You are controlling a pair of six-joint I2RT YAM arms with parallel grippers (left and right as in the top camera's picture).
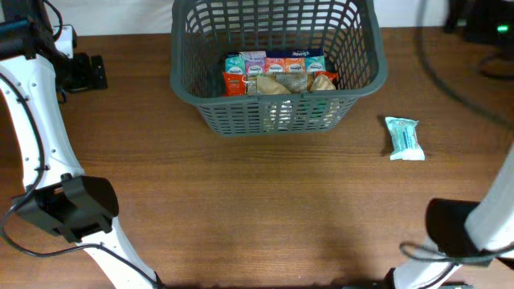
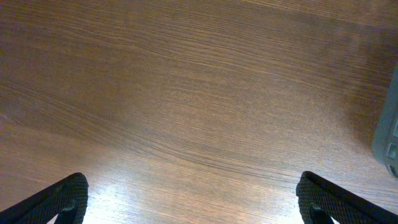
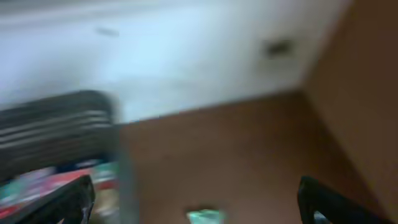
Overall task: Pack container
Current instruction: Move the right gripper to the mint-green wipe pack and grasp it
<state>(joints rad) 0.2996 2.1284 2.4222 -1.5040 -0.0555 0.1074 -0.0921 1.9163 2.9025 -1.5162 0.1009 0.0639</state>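
We note container (image 1: 277,98), dark grey lattice basket, at far centre of table (image 1: 257,201), holding colourful snack packets (image 1: 277,72); print too small to read. Teal packet (image 1: 403,138) lies well right of it, label illegible. Left gripper (image 2: 194,205) spread wide, grasping nothing. Right gripper (image 3: 196,202) likewise parted; view blurred.

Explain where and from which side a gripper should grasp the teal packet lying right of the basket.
Grip the teal packet across its narrow middle, descending from above: it lies flat on the table, with both long edges clear.
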